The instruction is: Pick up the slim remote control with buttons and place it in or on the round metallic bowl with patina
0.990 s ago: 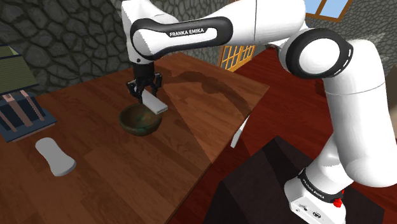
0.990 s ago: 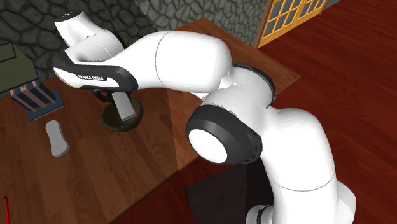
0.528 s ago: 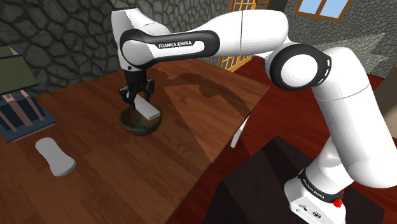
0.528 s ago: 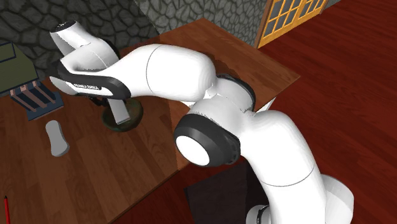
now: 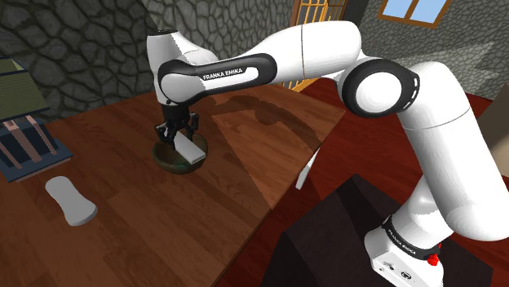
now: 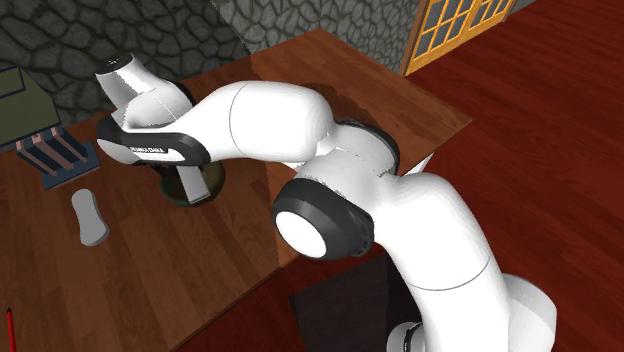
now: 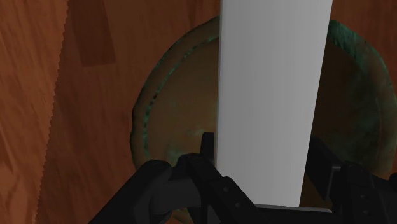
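Gripper (image 5: 177,135) closed on the remote (image 5: 192,149): in the wrist view both black fingers (image 7: 205,154) clasp one end of the remote (image 7: 273,95), a plain pale-grey slab whose far end is cut off by the frame. The gripper hangs directly over the bowl (image 5: 168,161), with the remote slanting down across the rim. Its low end appears to lie within the bowl, but contact cannot be told. Beneath the remote the wrist view shows the bowl (image 7: 165,108) as brownish with a green-tinged rim, about half covered.

In the second exterior view the forearm hides the gripper and the far part of the bowl (image 6: 215,180). A short length of the remote (image 6: 193,186) shows below the arm.

Count: one remote, one bowl, one pale oblong object (image 5: 71,200), and one blue rack (image 5: 24,147) cut off at the shoulder view's left edge.

The bowl stands well in from every edge of the table (image 5: 245,171), ringed by bare wood. The oblong object and the rack lie well apart from it.
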